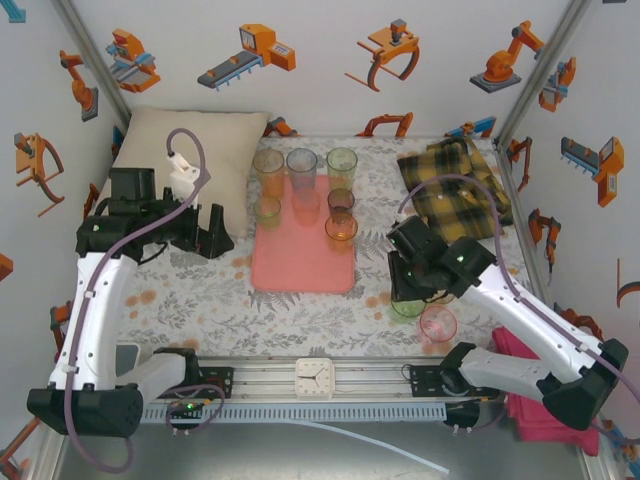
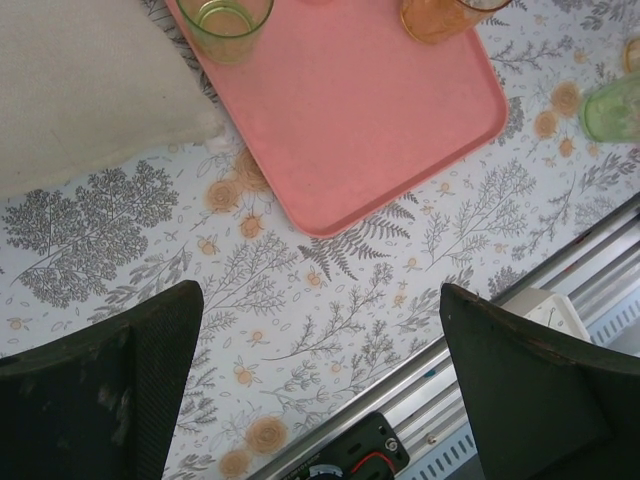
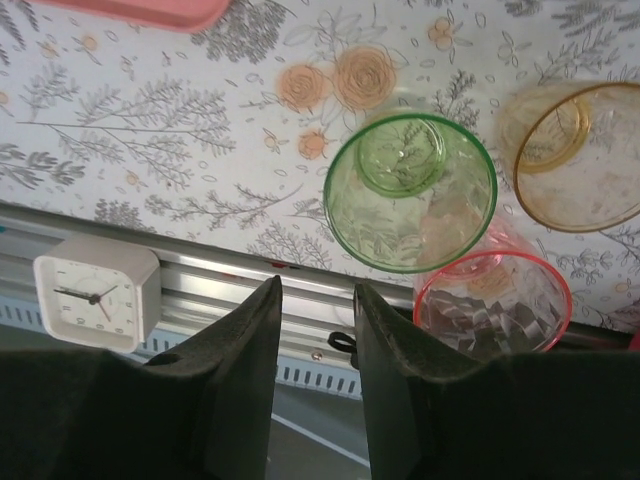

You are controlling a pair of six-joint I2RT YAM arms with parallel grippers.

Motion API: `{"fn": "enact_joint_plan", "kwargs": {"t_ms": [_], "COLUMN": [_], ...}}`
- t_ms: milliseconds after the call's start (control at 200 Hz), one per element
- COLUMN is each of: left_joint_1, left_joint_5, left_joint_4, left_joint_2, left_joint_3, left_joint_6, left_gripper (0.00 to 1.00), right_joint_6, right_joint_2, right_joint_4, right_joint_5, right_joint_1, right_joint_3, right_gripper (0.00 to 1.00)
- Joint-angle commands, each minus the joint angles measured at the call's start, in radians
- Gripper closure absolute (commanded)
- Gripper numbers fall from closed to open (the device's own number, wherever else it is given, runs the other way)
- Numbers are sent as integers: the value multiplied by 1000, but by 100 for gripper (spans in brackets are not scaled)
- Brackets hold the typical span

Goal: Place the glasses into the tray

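Right tool (image 3: 312,380), nearest the lens: jaws narrow, nothing held, hanging over the floral surface (image 3: 150,130). Tray (image 1: 300,265), mid-surface, well apart to that tool's left, carries several glasses (image 1: 301,163) at its far end, near end bare; left tool (image 2: 320,380), jaws wide and empty, hovers beside its left edge. Green glass (image 3: 410,190), upright, mouth up, stands just ahead-right of the right tool, the nearer arm, crowded by a pink glass (image 3: 492,310) and an orange glass (image 3: 575,150), likely obstacles to a clean grasp.

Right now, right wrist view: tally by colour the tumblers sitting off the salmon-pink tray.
Transparent green tinted tumbler: 1
Transparent orange tinted tumbler: 1
Transparent pink tinted tumbler: 1
Total: 3
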Motion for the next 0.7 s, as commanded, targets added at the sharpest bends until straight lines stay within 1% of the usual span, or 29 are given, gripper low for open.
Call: {"fn": "enact_joint_plan", "kwargs": {"t_ms": [0, 155, 436, 691], "left_joint_1": [10, 22, 49, 61], "left_joint_5": [39, 57, 63, 67], "left_joint_4": [26, 38, 27, 31], "left_joint_2": [-18, -17, -46, -57], "left_joint_3": [-18, -16, -1, -23], "left_joint_6": [-29, -44, -48, -49], "left_gripper": [6, 6, 6, 6], "right_joint_6": [49, 57, 40, 24], "right_joint_2": [-19, -1, 57, 132], "right_joint_4": [10, 63, 133, 144], "right_joint_5": [36, 45, 51, 110], "right_joint_1": [9, 14, 24, 24], "right_joint_3": [-50, -94, -108, -103], "right_gripper": [64, 64, 63, 64]}}
